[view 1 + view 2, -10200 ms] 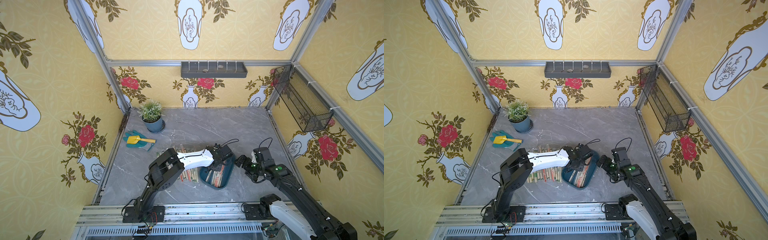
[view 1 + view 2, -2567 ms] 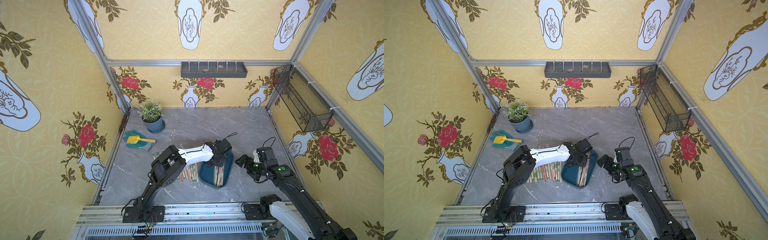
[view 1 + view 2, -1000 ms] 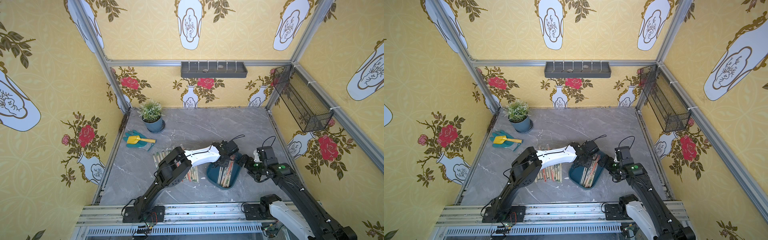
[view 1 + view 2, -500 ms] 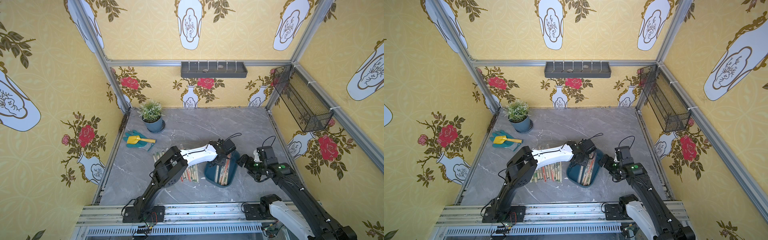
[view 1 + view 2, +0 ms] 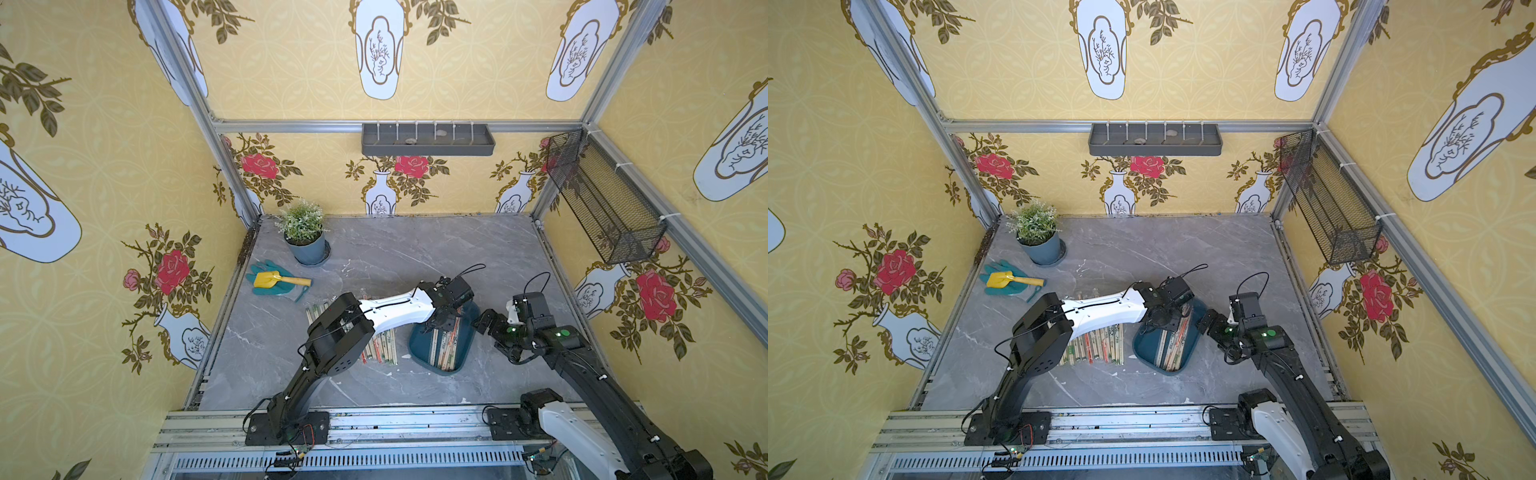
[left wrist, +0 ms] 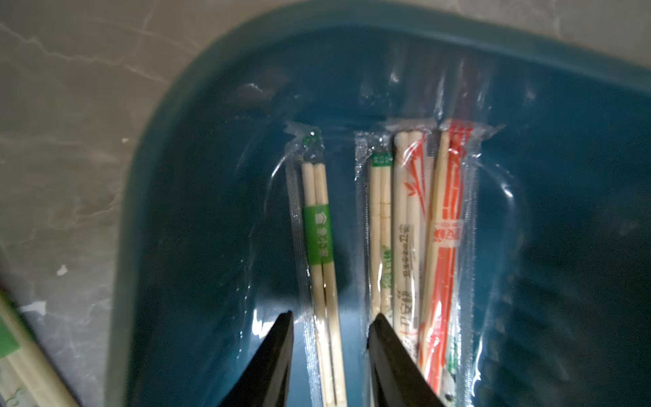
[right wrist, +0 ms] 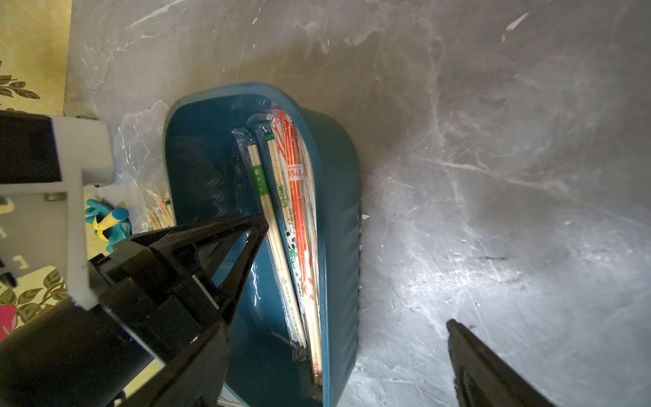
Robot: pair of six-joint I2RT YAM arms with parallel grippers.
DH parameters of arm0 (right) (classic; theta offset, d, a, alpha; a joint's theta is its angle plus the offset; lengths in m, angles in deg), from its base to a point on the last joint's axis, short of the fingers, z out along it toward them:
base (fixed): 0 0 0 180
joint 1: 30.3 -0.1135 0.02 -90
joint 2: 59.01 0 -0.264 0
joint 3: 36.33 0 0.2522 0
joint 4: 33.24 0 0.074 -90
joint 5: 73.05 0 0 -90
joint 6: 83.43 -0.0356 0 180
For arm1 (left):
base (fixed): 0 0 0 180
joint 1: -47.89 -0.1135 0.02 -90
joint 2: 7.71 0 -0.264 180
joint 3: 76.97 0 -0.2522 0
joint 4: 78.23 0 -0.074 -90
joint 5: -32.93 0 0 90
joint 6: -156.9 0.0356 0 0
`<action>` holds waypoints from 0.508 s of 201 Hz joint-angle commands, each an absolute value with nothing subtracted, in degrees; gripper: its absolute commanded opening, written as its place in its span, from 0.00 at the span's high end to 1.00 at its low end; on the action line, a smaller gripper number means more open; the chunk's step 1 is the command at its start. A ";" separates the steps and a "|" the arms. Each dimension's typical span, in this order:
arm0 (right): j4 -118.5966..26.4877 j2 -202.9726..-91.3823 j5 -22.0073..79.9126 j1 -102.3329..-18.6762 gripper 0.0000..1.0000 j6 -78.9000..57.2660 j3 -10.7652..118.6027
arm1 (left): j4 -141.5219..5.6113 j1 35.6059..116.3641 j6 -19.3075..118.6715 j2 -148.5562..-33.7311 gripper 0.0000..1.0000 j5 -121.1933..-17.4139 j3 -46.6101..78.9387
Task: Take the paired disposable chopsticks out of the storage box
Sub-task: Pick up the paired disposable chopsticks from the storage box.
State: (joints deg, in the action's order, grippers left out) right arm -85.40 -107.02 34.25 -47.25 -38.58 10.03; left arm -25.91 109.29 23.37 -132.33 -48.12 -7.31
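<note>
The storage box (image 5: 419,345) (image 5: 1143,345) is a dark teal tray on the grey table, right of centre. Several paired disposable chopsticks (image 5: 446,345) (image 7: 294,225) lie along its right wall. One green-banded pair (image 6: 318,243) lies apart from them. My left gripper (image 6: 331,319) (image 5: 441,323) is low inside the box's far end, open, one finger on each side of that pair with gaps both sides. My right gripper (image 7: 336,322) (image 5: 482,325) is open wide by the box's right side, with the box's wall (image 7: 340,246) between its fingers.
A row of sleeved chopsticks (image 5: 382,347) lies on the table left of the box, partly under my left arm. A potted plant (image 5: 303,235) and teal gloves with a yellow trowel (image 5: 274,280) are at the back left. A grey shelf (image 5: 428,139) and a mesh basket (image 5: 602,199) hang on the walls.
The box has slid a little to the right, and my left gripper has moved right with it. Its jaws stand slightly wider. The right gripper has stayed beside the box.
</note>
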 commanded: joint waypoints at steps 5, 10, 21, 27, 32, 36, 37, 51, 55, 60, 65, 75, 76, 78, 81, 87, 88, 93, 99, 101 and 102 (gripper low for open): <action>-83.91 -106.94 34.20 -47.28 0.03 -38.52 10.40 | -25.77 109.24 23.49 -134.21 0.60 -49.06 -7.41; -83.92 -106.91 34.26 -47.28 0.03 -38.52 10.52 | -25.72 109.31 23.48 -134.50 0.60 -49.09 -7.54; -84.01 -106.85 34.26 -47.27 0.03 -38.52 10.69 | -25.58 109.30 23.42 -135.17 0.60 -49.20 -7.54; -84.05 -106.83 34.24 -47.32 0.03 -38.51 10.77 | -25.30 109.29 23.23 -135.53 0.60 -49.23 -7.63; -84.10 -106.83 34.26 -47.27 0.03 -38.52 10.82 | -25.15 109.32 23.14 -135.83 0.60 -49.30 -7.62; -84.10 -106.83 34.21 -47.29 0.03 -38.52 10.83 | -25.10 109.28 23.06 -136.05 0.60 -49.23 -7.63; -84.10 -106.83 34.19 -47.28 0.03 -38.52 10.91 | -25.10 109.30 23.05 -136.09 0.60 -49.24 -7.61; -84.27 -106.66 34.24 -47.32 0.02 -38.49 11.01 | -24.93 109.26 22.80 -136.71 0.61 -49.36 -7.44; -84.31 -106.57 34.21 -47.29 0.03 -38.52 11.04 | -24.84 109.25 22.78 -136.82 0.61 -49.34 -7.46; -84.43 -106.46 34.21 -47.33 0.03 -38.52 11.08 | -24.79 109.30 22.70 -137.04 0.63 -49.39 -7.39; -84.50 -106.39 34.18 -47.29 0.03 -38.48 11.08 | -24.73 109.31 22.63 -137.15 0.64 -49.37 -7.36; -84.62 -106.19 34.14 -47.34 0.03 -38.52 11.09 | -24.83 109.28 22.44 -137.26 0.67 -49.47 -7.01; -84.62 -106.20 34.16 -47.35 0.03 -38.52 11.14 | -24.83 109.26 22.44 -137.26 0.68 -49.54 -7.03; -84.69 -106.21 34.17 -47.35 0.03 -38.54 11.17 | -24.83 109.26 22.43 -137.22 0.68 -49.54 -6.92; -84.73 -106.21 34.18 -47.29 0.03 -38.52 11.20 | -24.83 109.26 22.43 -137.26 0.70 -49.57 -6.92; -84.78 -106.12 34.13 -47.27 0.02 -38.58 11.18 | -24.83 109.25 22.37 -137.30 0.72 -49.60 -6.73; -84.83 -106.12 34.07 -47.27 0.02 -38.59 11.22 | -24.79 109.24 22.36 -137.28 0.72 -49.65 -6.76; -84.80 -106.06 34.03 -47.27 0.03 -38.57 11.26 | -24.92 109.26 22.35 -137.29 0.75 -49.76 -6.67; -84.81 -106.03 34.02 -47.28 0.02 -38.60 11.40 | -24.92 109.25 22.34 -137.27 0.77 -49.79 -6.63; -84.87 -106.03 34.03 -47.31 0.02 -38.54 11.39 | -24.90 109.30 22.34 -137.27 0.78 -49.87 -6.56; -84.83 -106.03 34.06 -47.29 0.02 -38.57 11.41 | -24.91 109.27 22.34 -137.27 0.79 -49.91 -6.54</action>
State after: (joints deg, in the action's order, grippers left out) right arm -85.44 -106.26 34.28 -47.25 -38.58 10.68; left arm -26.98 109.31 22.89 -135.68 -47.67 -7.63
